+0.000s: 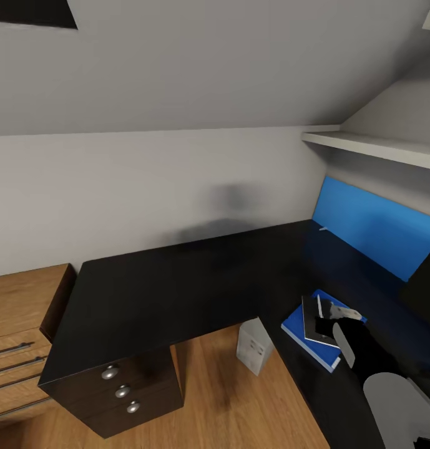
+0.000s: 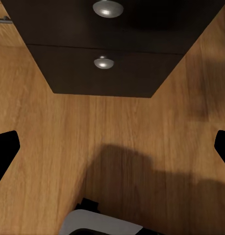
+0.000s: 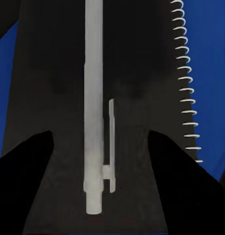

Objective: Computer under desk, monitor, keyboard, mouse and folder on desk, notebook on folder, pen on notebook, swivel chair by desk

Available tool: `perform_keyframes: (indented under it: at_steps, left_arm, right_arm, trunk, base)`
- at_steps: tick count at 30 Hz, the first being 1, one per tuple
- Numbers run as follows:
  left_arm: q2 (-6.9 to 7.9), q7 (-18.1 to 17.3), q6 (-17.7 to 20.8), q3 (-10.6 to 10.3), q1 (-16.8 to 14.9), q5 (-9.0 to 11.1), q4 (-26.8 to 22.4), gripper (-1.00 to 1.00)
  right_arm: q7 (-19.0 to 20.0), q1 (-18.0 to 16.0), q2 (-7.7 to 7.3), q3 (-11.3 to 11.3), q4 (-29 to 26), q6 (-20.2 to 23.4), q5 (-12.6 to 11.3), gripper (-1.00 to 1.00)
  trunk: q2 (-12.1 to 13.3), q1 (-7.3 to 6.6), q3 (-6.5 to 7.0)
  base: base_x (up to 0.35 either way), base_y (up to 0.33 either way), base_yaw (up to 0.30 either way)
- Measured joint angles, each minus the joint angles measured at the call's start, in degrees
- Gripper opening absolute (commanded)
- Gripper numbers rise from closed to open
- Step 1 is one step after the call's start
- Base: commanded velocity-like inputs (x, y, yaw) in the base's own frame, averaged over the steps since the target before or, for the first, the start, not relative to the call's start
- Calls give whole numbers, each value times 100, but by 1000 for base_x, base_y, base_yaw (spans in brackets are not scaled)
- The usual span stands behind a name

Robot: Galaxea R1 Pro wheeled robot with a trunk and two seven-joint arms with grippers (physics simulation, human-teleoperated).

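Observation:
The blue folder lies on the right wing of the black desk, and the dark notebook rests on top of it. In the right wrist view the white pen lies along the notebook, whose spiral binding runs beside the folder. My right gripper hovers open over the pen, one finger on each side and neither touching it; in the head view it sits over the notebook. The left gripper is open above the wooden floor by the desk drawers. The white computer stands under the desk. The monitor's edge shows at the right.
A light wooden drawer cabinet stands left of the desk. Black drawers with silver knobs hang under the desk's left end. A blue wall panel and a white shelf run along the right wall.

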Motion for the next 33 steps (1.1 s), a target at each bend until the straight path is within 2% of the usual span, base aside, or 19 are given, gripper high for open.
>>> perform_keyframes:
  at_steps: [5, 13, 18, 21, 22, 24, 26, 28, 31, 33]
  left_arm:
    - [0, 0, -5, 7, 0, -3, 0, 100]
    - [0, 0, 5, 6, 0, -4, 0, 100]
    - [0, 3, 15, 6, 0, -5, 0, 100]
    - [0, 9, 20, 6, 0, 0, 0, 100]
    - [0, 11, 22, 6, 0, 0, 0, 100]
    - [0, 15, 20, 6, 0, 3, 0, 100]
    - [0, 16, 16, 6, 0, 4, 0, 100]
    - [0, 17, 13, 6, 0, 4, 0, 100]
    - [0, 17, 7, 6, 0, 6, 0, 100]
    - [-64, 6, -58, 71, 13, -56, 65, 100]
  right_arm:
    - [1, 0, 0, 0, 0, 0, -1, 100]
    - [13, 0, 0, -5, -31, -26, -6, 100]
    - [37, 4, 7, -13, -397, -33, -24, 100]
    - [44, 26, 68, -23, -978, 11, -49, 100]
    - [45, 38, 98, -25, -1150, 30, -53, 100]
    - [44, 263, 328, -31, -2016, 261, -62, 100]
    - [45, 495, 490, -31, -2469, 473, -64, 100]
    - [46, 635, 594, -25, -2752, 594, -64, 100]
    - [47, 852, 861, 22, -3230, 730, -65, 100]
    - [-20, 916, 925, 89, -3294, 665, -136, 100]
  trunk:
    - [0, 0, 0]
    - [319, -175, 143]
    - [520, -285, 233]
    - [641, -351, 288]
    - [681, -373, 305]
    - [682, -374, 306]
    - [682, -374, 306]
    - [682, -374, 306]
    - [683, -374, 306]
    - [683, -374, 306]
  base:
    - [0, 0, 0]
    - [0, 0, 0]
    - [0, 0, 0]
    - [0, 0, 0]
    - [0, 0, 0]
    - [0, 0, 0]
    - [0, 0, 0]
    - [0, 0, 0]
    - [0, 0, 0]
    - [0, 0, 0]
